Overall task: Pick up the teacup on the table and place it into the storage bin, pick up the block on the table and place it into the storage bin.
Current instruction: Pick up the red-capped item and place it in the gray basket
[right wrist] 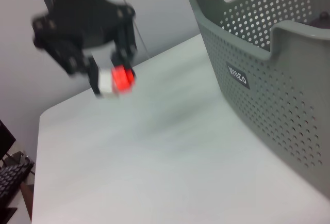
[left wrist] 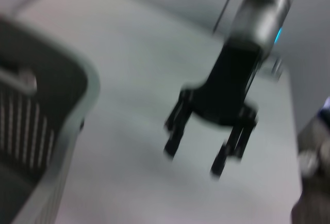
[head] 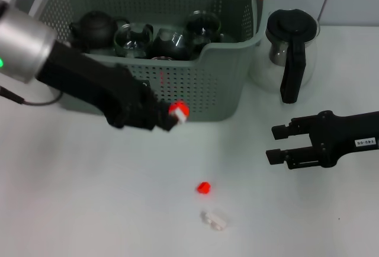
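While the left gripper (head: pixel 169 116) hangs above the table, just in front of the large grey perforated plastic storage bin (head: pixel 195 85), we note its jaws closed on a small red-and-white block (head: pixel 179 111), seen more plainly in the right wrist view (right wrist: pixel 116 80). We judge the block step is in hand: carried, not yet over the rim. Dark and glass teaware already sits inside the bin; which piece is the teacup we cannot tell. Next move, as we read it, calls for lifting above the front wall, moving in over the bin, then releasing. The right gripper (head: pixel 281 143) rests idle, low over the table near the glass pitcher with black handle (head: pixel 292 55), jaws apart, empty. A small red piece (head: pixel 204 188) and a clear piece (head: pixel 214 219) lie on the table. The bin's black label (right wrist: pixel 238 76) has white lettering, not legible to us.
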### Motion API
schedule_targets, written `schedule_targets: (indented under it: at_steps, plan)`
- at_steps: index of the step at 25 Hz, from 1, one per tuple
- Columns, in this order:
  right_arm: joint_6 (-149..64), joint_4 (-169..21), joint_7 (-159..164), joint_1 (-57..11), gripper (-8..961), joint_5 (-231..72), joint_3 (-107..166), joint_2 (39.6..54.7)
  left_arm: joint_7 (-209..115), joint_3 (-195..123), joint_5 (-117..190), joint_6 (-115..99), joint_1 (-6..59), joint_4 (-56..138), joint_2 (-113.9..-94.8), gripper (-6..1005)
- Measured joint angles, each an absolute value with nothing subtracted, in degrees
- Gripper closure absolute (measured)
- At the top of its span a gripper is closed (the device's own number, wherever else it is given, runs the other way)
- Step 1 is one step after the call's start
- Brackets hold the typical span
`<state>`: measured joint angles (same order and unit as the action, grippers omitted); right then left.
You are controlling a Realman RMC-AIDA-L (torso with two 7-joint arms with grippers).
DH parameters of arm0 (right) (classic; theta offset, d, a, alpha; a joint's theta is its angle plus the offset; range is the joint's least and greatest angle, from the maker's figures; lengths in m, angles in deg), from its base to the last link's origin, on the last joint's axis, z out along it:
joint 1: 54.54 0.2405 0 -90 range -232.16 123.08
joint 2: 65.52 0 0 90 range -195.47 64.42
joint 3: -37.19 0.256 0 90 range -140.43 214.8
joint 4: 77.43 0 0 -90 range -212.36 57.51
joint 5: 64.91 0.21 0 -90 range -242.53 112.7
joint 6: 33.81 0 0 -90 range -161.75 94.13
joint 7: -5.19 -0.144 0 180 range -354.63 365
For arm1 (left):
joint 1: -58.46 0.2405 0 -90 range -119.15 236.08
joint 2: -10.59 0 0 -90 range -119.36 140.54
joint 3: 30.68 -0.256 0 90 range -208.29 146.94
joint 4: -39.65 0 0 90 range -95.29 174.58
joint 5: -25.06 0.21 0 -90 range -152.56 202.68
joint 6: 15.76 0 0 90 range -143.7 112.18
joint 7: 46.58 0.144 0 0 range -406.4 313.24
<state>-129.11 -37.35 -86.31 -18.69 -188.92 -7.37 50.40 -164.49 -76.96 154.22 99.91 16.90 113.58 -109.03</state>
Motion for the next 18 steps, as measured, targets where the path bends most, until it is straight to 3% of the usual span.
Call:
schedule_targets:
  at_steps: [4,14,18]
  plan:
    - [-129.2,-37.3,-86.3,-18.7,253,-188.9,-7.4,50.4,-163.1,-71.8,146.7,100.0,17.8,111.6,-107.53,776]
    - [-130.0,-37.3,-86.4,-18.6,253,-188.7,-7.4,50.4,-165.2,-69.7,144.0,83.2,16.7,110.4,-107.38,774]
    - [-130.3,-37.3,-86.4,-18.6,253,-188.7,-7.4,50.4,-167.2,-73.2,144.8,70.8,14.7,105.9,-106.36,771]
